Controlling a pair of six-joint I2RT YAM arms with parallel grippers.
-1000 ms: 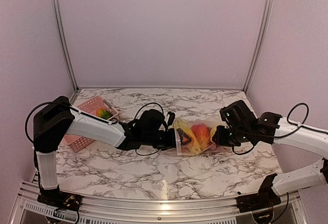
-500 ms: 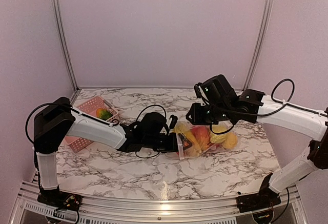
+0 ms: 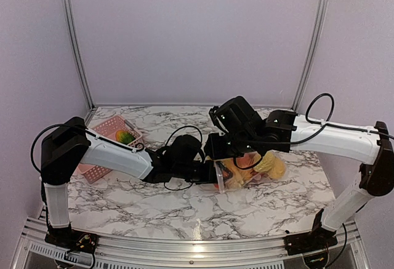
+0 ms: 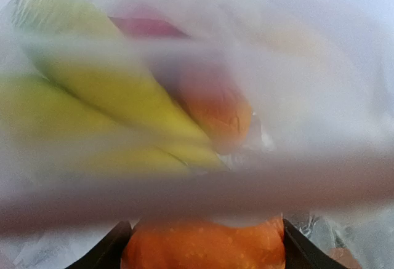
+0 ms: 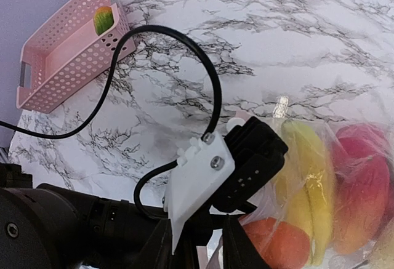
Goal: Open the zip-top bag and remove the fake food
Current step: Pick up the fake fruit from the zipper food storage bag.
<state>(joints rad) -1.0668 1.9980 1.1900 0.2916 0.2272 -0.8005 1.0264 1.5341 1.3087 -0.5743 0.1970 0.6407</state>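
While lying on the marble table (image 3: pixel 184 210) well to the right of the pink basket (image 3: pixel 92 170), holds nearly all the fake food (image 3: pixel 271 165) inside the zip-top bag (image 3: pixel 217 180), mouth turned toward the basket. Approached at that basket-facing end by both tools, presumably because emptying calls for one to part the mouth and one to pick.

Reaching in from the basket side with the left gripper (image 4: pixel 203 252), with wide jaws and an orange piece (image 4: pixel 203 238) wedged between, touching both fingers (image 4: pixel 116 253). No telling whether clamped or merely bracketed. Peering through hazy plastic at bananas (image 4: pixel 123 96) farther from the basket, so probably pressed against the mouth or just inside.

Hanging over the same end with the right gripper (image 5: pixel 211 253), fingers close together beside a fold of plastic, seemingly to pinch the upper lip and lift it clear. Again no telling whether gripping or only poised.

Holding one green-and-orange piece (image 3: pixel 124 136) in the basket already, hence likely the drop-off. Judged early in the emptying.
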